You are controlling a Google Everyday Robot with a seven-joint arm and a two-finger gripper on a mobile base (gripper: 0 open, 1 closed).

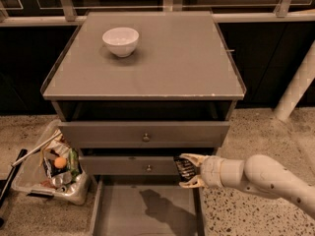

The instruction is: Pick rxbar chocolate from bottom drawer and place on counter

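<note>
Bottom drawer (123, 213) is standing open nearest the camera, and just above its right wall the gripper (183, 171), reaching in from the right, is clamping the rxbar chocolate (187, 167) between its fingers, level with the middle drawer (123, 165). Judging from this, the arm is needing an outward-then-upward path, clearing the jutting top drawer (108, 132) and the front rim before crossing onto the counter (167, 63), well apart from the white bowl (120, 41).

The end effector (182, 170), over the edge-cropped bottom drawer (123, 220), partly hides the rxbar chocolate (186, 167).
</note>
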